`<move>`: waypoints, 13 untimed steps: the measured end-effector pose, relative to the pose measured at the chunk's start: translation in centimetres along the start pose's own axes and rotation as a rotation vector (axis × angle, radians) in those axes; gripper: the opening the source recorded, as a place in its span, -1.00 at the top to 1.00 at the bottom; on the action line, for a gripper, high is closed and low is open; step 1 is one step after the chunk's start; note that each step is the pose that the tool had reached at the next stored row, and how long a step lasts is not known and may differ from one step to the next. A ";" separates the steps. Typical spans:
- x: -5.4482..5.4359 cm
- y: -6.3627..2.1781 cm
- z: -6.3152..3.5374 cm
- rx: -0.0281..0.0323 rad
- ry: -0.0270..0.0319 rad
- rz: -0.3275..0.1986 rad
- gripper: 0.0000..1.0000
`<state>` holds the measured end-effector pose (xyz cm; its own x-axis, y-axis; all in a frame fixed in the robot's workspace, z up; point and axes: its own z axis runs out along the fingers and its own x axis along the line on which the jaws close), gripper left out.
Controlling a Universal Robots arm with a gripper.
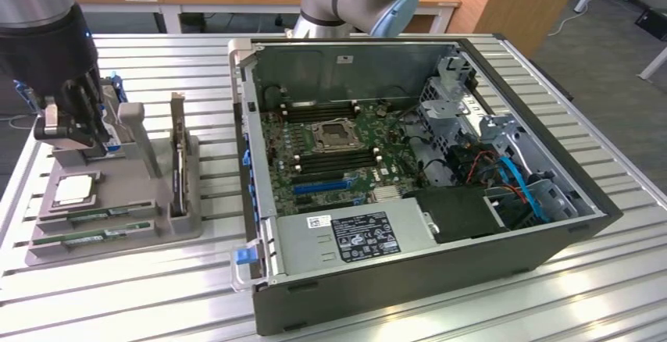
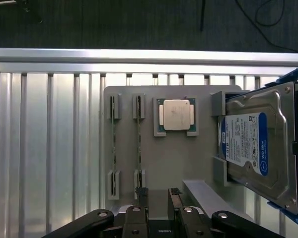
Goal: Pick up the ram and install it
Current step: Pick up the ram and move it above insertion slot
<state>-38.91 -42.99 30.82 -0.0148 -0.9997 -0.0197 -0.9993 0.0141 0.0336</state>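
the claw (image 1: 89,135) hangs over the grey fixture (image 1: 156,229) on the slatted metal desk (image 1: 125,295), at the fixture's end away from the ram. its fingers (image 2: 141,192) stand apart with nothing between them, so the claw (image 2: 158,193) is open and empty.

the ram (image 1: 94,215) sits edge-up in a slot of the fixture (image 2: 179,158), untouched. in the wrist view the ram (image 2: 139,144) is a thin strip held by end blocks, and one fingertip lines up with one end of it, though whether they touch cannot be told. a second ram stick (image 2: 113,144) stands parallel in the fixture's next slot, the second ram stick (image 1: 99,236) lying at the fixture's edge.

also on the fixture are a silver processor (image 2: 176,115) just beside the ram, a hard drive (image 2: 253,144) with a blue-and-white label, and an upright expansion card (image 1: 183,154).

beside the fixture, on the exterior view's right, an open computer case (image 1: 417,279) lies on its side with its motherboard (image 1: 333,154) exposed.
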 end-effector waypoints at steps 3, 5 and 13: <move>0.0 -0.01 0.29 -0.0001 0.0000 0.000 0.40; 0.0 -0.02 0.49 0.0000 0.0000 -0.001 0.40; 0.0 -0.04 1.26 -0.0001 0.0001 -0.002 0.40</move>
<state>-38.91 -42.99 29.56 -0.0128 -0.9997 -0.0196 -0.9994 0.0122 0.0337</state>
